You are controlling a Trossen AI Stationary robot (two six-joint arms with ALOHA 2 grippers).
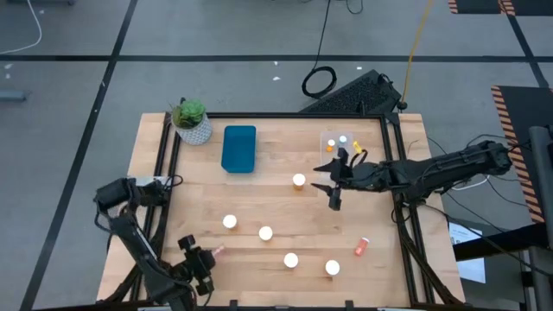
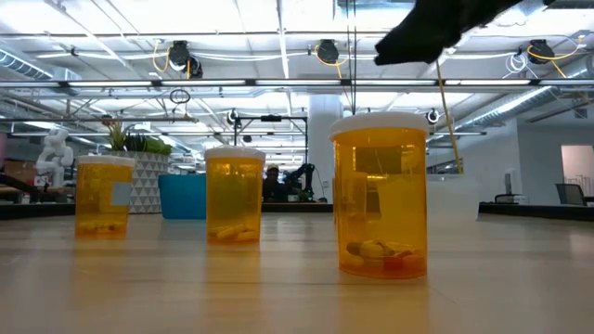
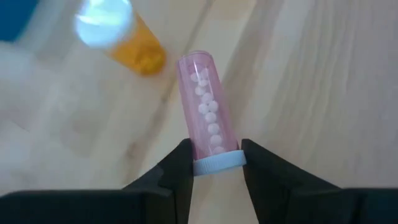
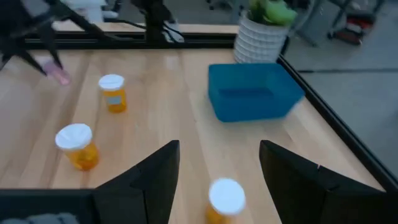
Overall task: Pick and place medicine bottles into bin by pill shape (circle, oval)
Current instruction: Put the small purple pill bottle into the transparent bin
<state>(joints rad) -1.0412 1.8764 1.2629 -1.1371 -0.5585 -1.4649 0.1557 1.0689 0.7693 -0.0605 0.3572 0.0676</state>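
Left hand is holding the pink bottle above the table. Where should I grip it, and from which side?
Grip the pink bottle at its cap end, where the left hand already holds it. It is held above the table, with one finger on each side of the cap. A little further up the body might hold more surely than the cap.

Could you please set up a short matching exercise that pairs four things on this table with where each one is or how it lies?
Things:
1. pink bottle
2. blue bin
3. potted plant
4. right gripper

Places or states:
A. at the table's far left corner
B. open, above the table near an upright white-capped bottle
C. held above the table, its cap between the left gripper's fingers
D. on the table beside the potted plant

Pairs: 1-C, 2-D, 3-A, 4-B
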